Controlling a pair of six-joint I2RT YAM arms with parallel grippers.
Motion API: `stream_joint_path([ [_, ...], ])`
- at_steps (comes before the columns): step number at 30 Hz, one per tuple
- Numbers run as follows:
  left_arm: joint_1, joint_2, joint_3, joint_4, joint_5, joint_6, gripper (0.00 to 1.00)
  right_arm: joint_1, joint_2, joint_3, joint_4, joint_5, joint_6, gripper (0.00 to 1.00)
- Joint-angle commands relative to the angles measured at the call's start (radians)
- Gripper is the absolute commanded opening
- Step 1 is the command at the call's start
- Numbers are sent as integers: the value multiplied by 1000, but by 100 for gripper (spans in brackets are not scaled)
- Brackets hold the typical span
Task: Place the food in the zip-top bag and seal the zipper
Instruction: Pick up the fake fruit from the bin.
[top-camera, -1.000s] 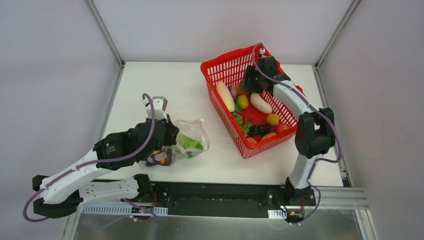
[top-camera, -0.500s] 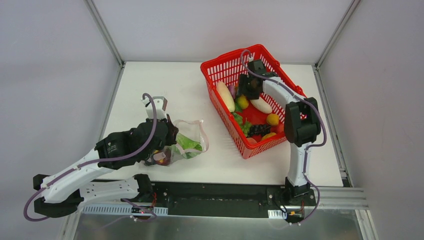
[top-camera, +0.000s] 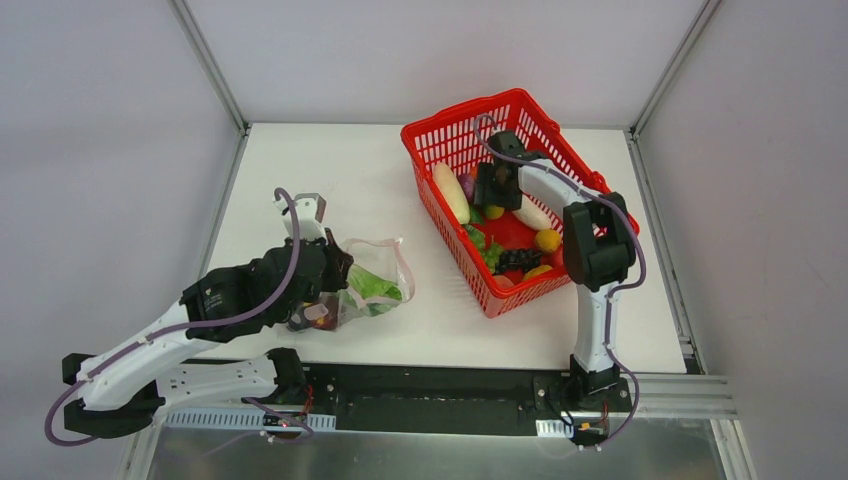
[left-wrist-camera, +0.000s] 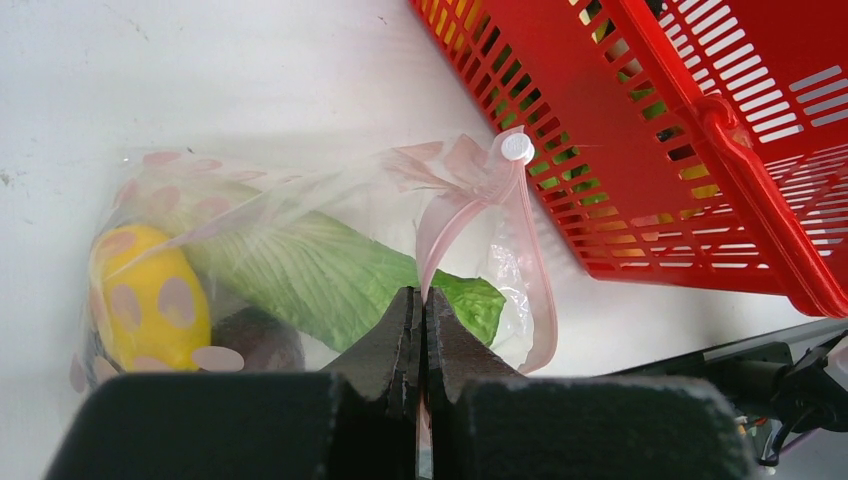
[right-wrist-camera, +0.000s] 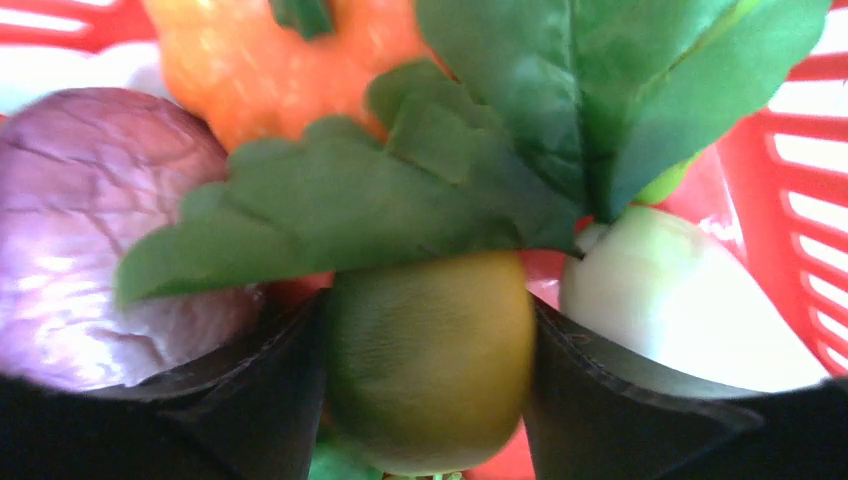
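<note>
Grey walls box in a white counter (top-camera: 330, 170). On its near left lies the zip-top bag (left-wrist-camera: 300, 230), mouth gaping toward the right, with a yellow piece (left-wrist-camera: 150, 300) and a green leafy piece (left-wrist-camera: 330, 285) already inside. The left jaws are pinched fully together on the zipper (left-wrist-camera: 455, 215), holding one lip up. Far right, in the red basket (top-camera: 450, 135), the right jaws stand wide, straddling a yellow-green fruit (right-wrist-camera: 430, 350) beneath a floppy green leaf (right-wrist-camera: 420, 190). A purple piece (right-wrist-camera: 90, 220) and a white piece (right-wrist-camera: 680, 300) crowd either side. My worry is that closing there may catch the leaf as well, or the round fruit may squirt out against its neighbours. The thin zipper may also slip from the left jaws, collapsing the mouth.
</note>
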Motion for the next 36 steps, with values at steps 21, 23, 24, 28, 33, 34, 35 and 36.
stream_joint_path([
  [21, 12, -45, -30, 40, 37, 21, 0, 21, -480, -293, 143, 5, 40, 37],
  [23, 12, -34, -25, 41, 55, 35, 0, 21, -512, -318, 155, -13, 44, 37],
  [24, 12, -29, -24, 47, 67, 42, 0, 20, -524, -324, 156, -28, 46, 37],
  [28, 12, -3, -26, 109, 105, 70, 0, 20, -573, -346, 155, -84, 52, 37],
  [33, 11, 67, 9, 193, 81, 116, 0, 16, -652, -393, 227, -192, 106, 37],
  [34, 13, 93, 23, 192, 77, 123, 0, 16, -665, -400, 236, -213, 118, 37],
  [35, 12, 111, 40, 187, 76, 131, 0, 16, -677, -404, 244, -229, 126, 37],
  [36, 13, 126, 51, 184, 76, 136, 0, 15, -690, -406, 248, -236, 134, 37],
])
